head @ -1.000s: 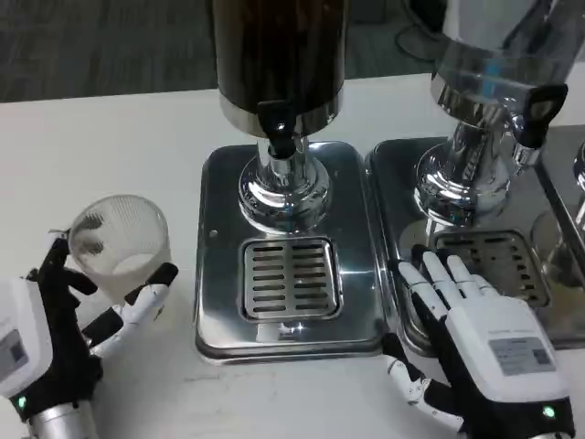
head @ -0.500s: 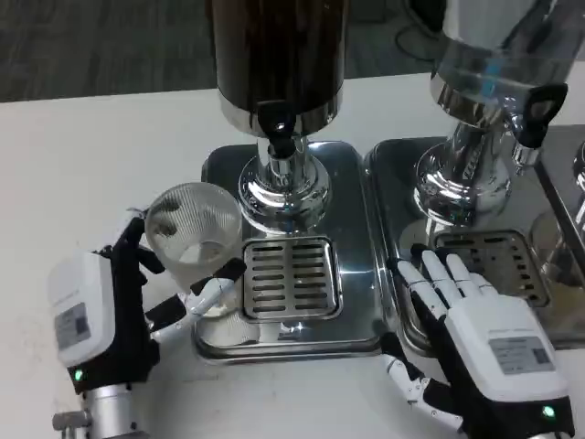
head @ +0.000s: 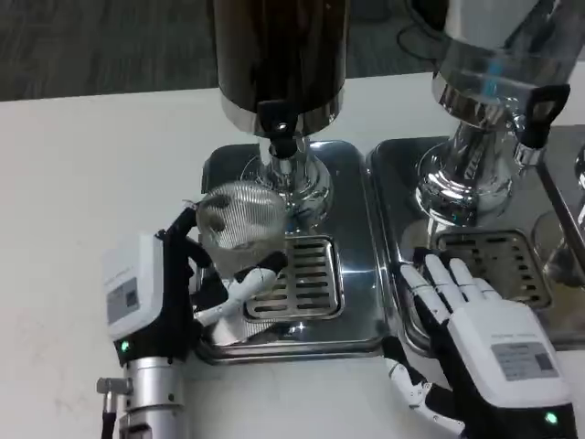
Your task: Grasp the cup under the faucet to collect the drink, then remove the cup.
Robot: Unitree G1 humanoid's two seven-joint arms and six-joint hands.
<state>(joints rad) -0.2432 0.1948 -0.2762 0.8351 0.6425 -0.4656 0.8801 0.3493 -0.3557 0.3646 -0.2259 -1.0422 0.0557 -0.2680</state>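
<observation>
— Where is the clear ribbed plastic cup (head: 239, 218)?

— In the left robot hand (head: 174, 293), clamped between its black fingers on the far side and its white-and-black thumb (head: 245, 285) on the near side. The cup is tilted, its mouth turned toward the camera, and it hangs above the left edge of the slotted steel drip grate (head: 294, 277).

— And relative to the faucet?

— The black-handled faucet (head: 279, 128) of the dark cylindrical drink dispenser (head: 279, 55) is beyond the left robot hand and a little to its right. The cup sits just to the left of the spout and lower, not squarely beneath it.

— What about the other one?

— The right robot hand (head: 480, 338) lies flat, fingers straight and slightly apart, holding nothing. Its fingertips rest on the near left corner of the second shiny steel drip tray (head: 393, 183), beside that tray's own grate (head: 498, 261). The chrome-based clear dispenser (head: 484, 82) stands beyond it.

— And underneath everything?

— Both trays stand on the white worktop (head: 91, 165); the left forearm rises from its near edge.
</observation>
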